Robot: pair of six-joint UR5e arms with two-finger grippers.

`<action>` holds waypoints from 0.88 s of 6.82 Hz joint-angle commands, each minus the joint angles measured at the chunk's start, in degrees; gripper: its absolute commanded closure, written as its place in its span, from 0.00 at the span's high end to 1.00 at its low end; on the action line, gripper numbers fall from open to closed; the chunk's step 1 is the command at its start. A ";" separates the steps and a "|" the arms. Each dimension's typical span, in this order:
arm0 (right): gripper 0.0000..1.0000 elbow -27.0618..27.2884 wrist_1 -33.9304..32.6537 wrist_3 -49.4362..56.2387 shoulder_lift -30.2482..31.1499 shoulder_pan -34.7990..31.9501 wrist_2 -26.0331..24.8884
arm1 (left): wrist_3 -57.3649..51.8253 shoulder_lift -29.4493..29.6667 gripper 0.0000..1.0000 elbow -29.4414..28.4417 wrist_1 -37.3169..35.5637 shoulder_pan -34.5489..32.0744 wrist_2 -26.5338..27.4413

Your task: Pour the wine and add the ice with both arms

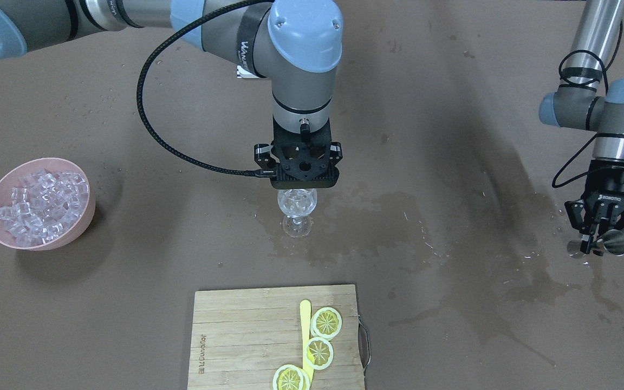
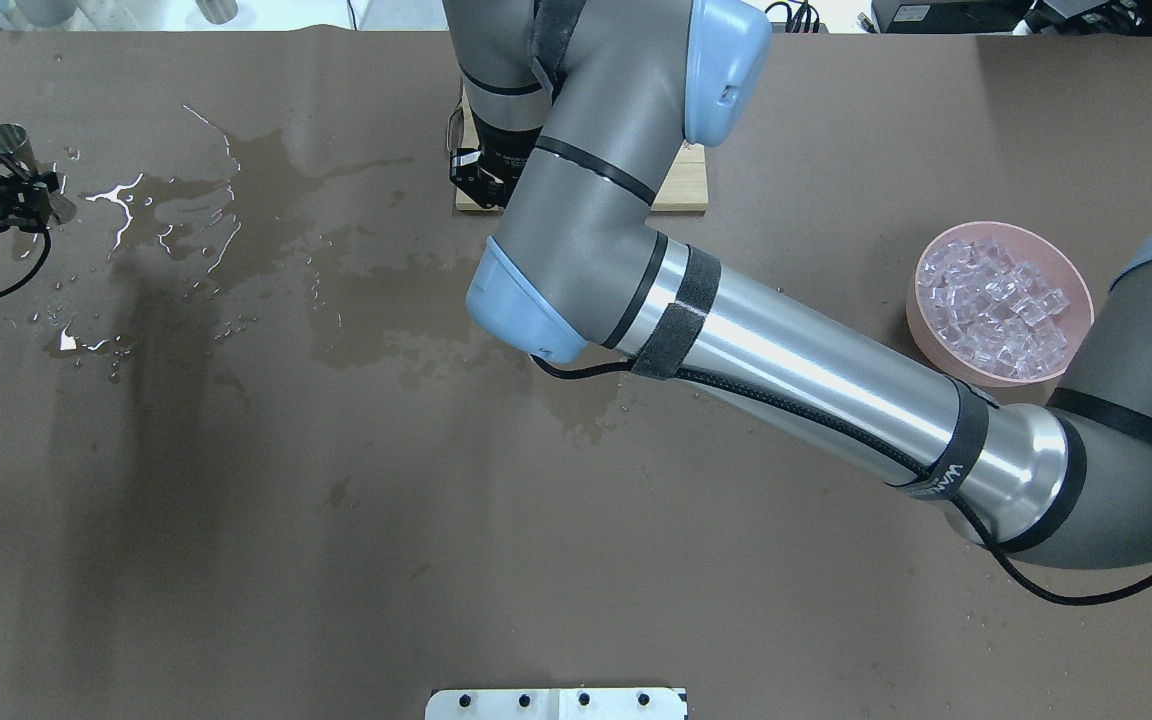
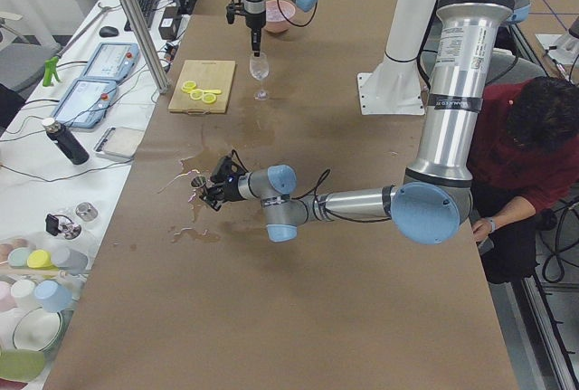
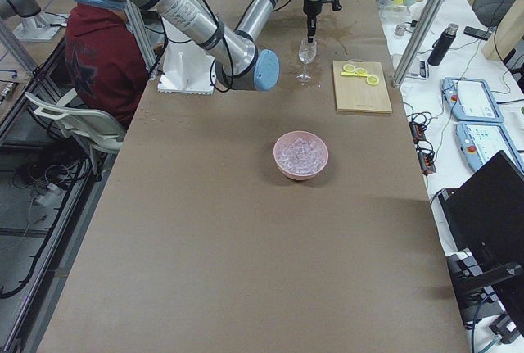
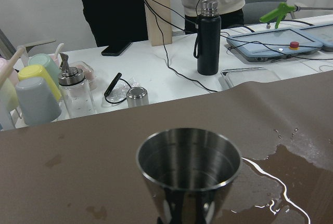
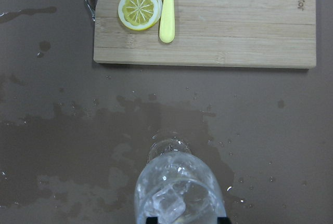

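I see clear, glossy ice cubes (image 1: 41,208) heaped in the pink bowl (image 1: 73,235) toward the counter's (image 1: 182,254) right end, a few in the wine glass (image 1: 297,205) mid-counter beneath my right claw (image 1: 299,181), fingers spread, and my left claw (image 1: 600,238) clamping a steel cup (image 1: 614,242) by the left end.
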State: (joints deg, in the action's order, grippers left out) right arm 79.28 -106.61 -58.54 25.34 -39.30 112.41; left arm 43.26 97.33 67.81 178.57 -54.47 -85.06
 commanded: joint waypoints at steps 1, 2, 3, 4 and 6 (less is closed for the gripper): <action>0.80 0.00 0.00 -0.43 -0.11 -0.08 0.00 | 2.16 0.93 0.00 -2.07 -0.15 1.02 -0.19; 0.80 0.34 0.00 -0.43 -0.29 -0.25 0.09 | 3.14 1.37 0.00 -2.59 -0.07 1.99 -0.02; 0.81 0.78 0.00 0.26 -0.29 -1.65 0.52 | 3.23 1.90 0.00 -2.95 -0.15 2.26 -0.02; 0.85 1.31 -0.09 0.96 -0.03 -4.10 1.31 | 5.06 1.99 0.00 -3.47 -0.15 3.22 0.07; 0.99 7.69 -0.62 7.26 7.04 -10.42 5.08 | 5.17 2.43 0.00 -4.36 -0.07 3.67 -0.02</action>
State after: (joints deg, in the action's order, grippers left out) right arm 83.20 -107.10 -54.92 27.98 -46.10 115.63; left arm 48.33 99.64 63.78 178.48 -51.08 -85.02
